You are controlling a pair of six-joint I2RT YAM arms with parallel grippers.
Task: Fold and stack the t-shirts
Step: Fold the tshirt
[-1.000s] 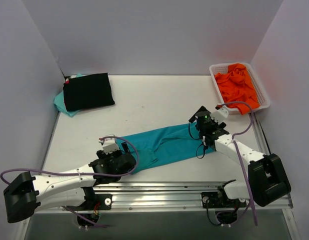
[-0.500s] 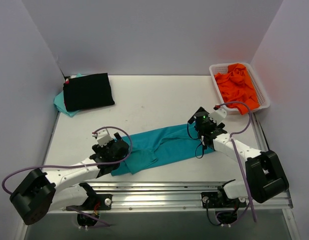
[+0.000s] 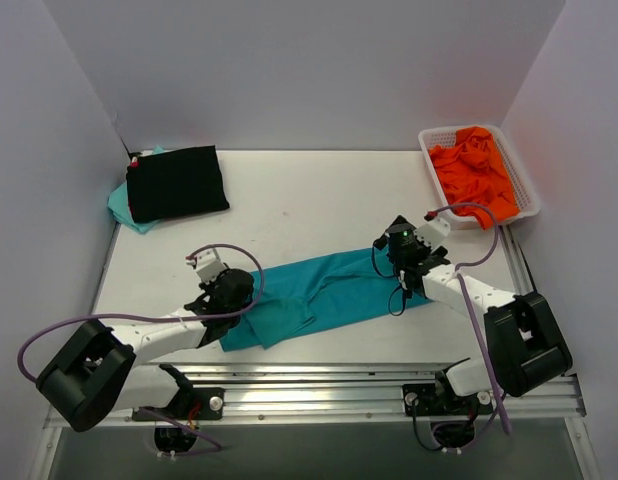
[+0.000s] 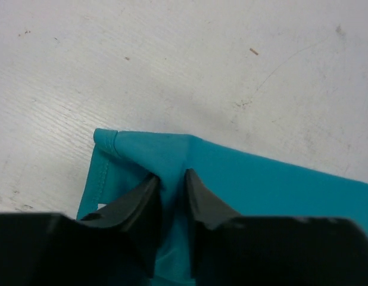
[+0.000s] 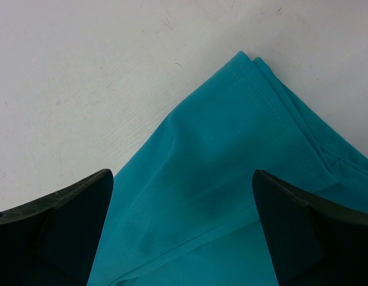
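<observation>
left fingers pinch a fold of the teal shirt near its corner, lower left of centre on the surface. right fingers stand wide apart over the shirt's other end, holding nothing. black shirt upper left, orange shirts in the basket upper right.

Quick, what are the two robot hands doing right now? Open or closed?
Left hand: closed, pinching a fold of the teal t-shirt near its corner.
Right hand: wide open above the shirt's other end, holding nothing.
</observation>
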